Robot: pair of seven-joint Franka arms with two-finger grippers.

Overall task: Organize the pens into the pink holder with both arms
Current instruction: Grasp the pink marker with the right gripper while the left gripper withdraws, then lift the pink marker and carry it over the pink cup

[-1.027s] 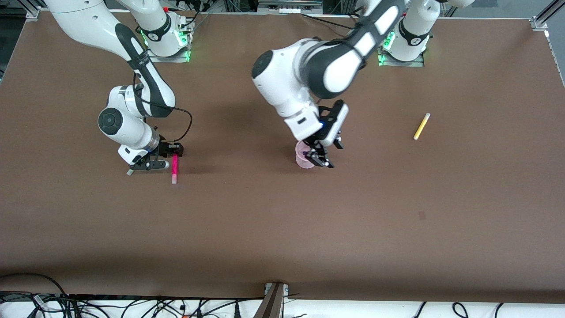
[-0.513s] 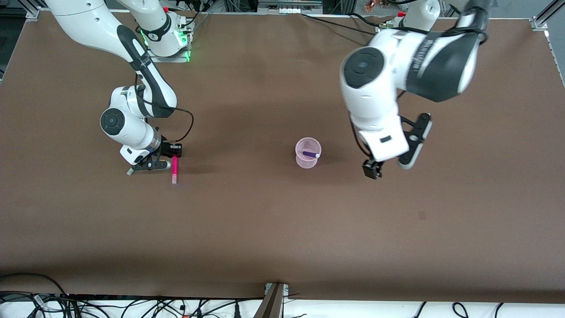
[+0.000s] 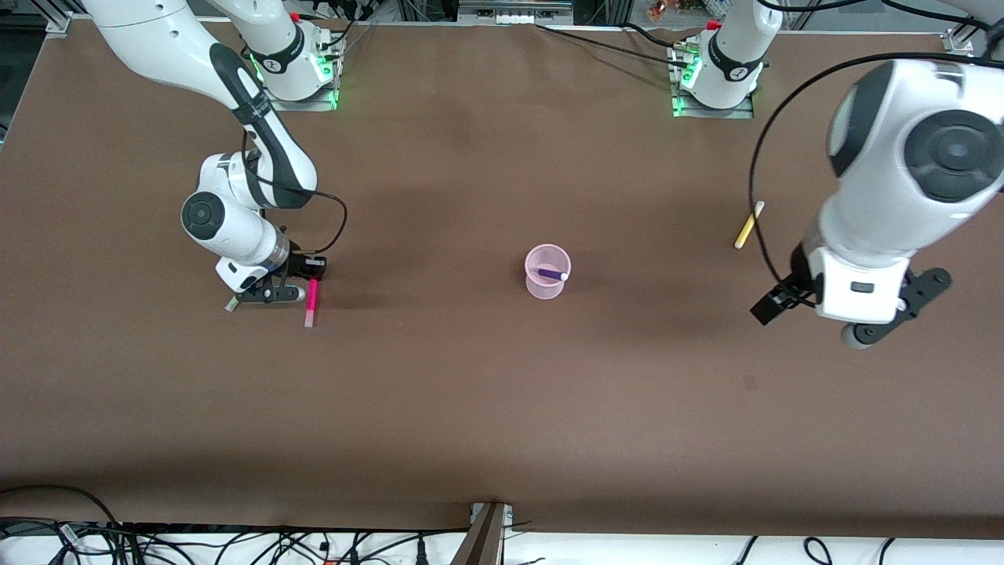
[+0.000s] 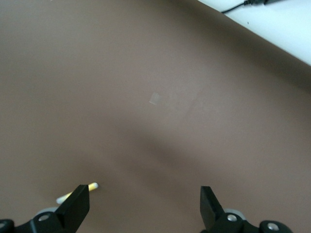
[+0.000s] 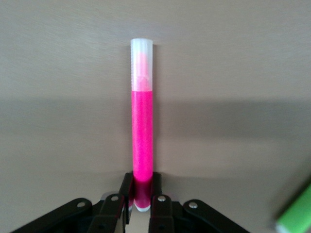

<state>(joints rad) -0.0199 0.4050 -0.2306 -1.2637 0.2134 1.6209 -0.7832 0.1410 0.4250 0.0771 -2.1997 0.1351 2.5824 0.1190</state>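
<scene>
Fingers of the right gripper (image 3: 307, 280) pinch one end of the thin magenta-pink pen (image 3: 311, 302), its pale cap toward the front camera, lying flat well toward the right arm's end from the translucent pink plastic holder (image 3: 547, 272), which holds a dark purple pen (image 3: 550, 274), while the left gripper (image 4: 145, 206) hangs spread wide and empty near the yellow pen (image 3: 749, 224).
</scene>
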